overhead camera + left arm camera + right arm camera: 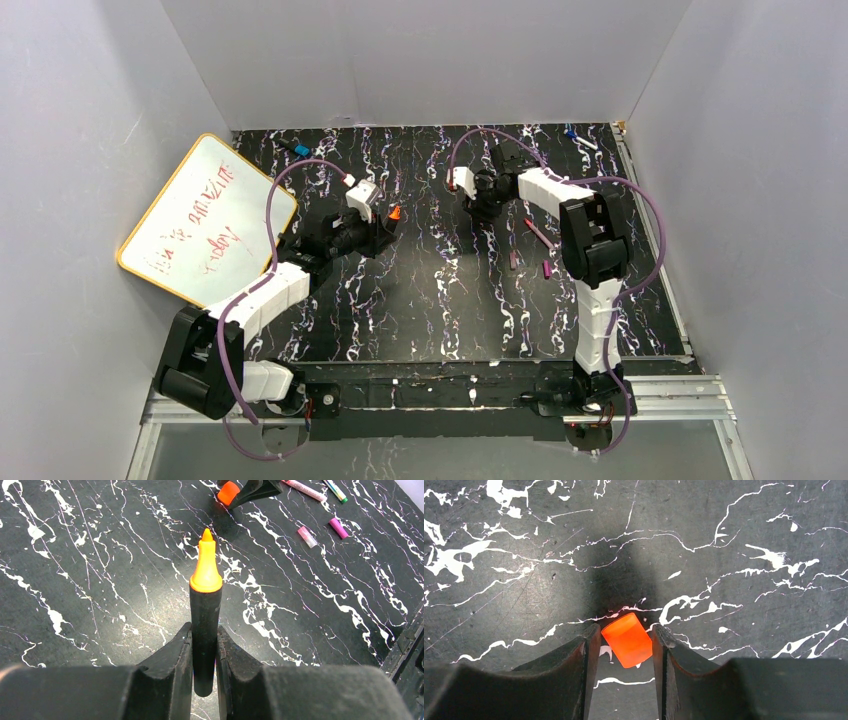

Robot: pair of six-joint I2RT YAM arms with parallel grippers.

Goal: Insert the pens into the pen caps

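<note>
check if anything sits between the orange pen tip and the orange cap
Nothing visible does. The black pen in the left gripper points toward the orange cap in the right gripper, and the left wrist view shows only bare table in the gap between them.

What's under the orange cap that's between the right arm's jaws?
Black white-veined tabletop, darkened by a shadow just beyond the orange cap. The patch directly beneath the cap is covered, so whether it rests there or hangs above cannot be seen.
</note>
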